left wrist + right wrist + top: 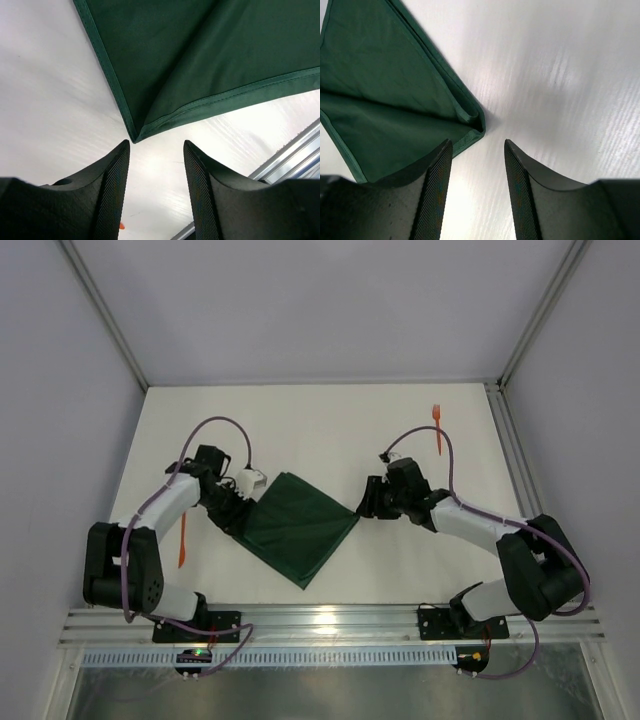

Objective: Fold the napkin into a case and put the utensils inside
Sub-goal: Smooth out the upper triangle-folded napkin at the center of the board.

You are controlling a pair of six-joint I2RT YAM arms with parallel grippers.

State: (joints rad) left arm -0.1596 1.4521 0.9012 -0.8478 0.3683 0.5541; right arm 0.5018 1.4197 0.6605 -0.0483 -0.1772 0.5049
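The dark green napkin (300, 528) lies folded over on the white table, one corner pointing at each arm. In the wrist views its corners show two hemmed layers (200, 60) (380, 100). My left gripper (243, 512) (156, 145) is open just short of the left corner, with nothing between its fingers. My right gripper (366, 502) (477, 142) is open at the right corner, which lies just ahead of its left finger and is not gripped. One orange utensil, a fork (437, 427), lies at the back right. The other orange utensil (182, 540) lies by the left arm.
A metal rail (330, 620) runs along the table's near edge and shows in the left wrist view (295, 150). White walls enclose the table at the back and sides. The tip of the orange utensil (121, 226) peeks out beside the left finger.
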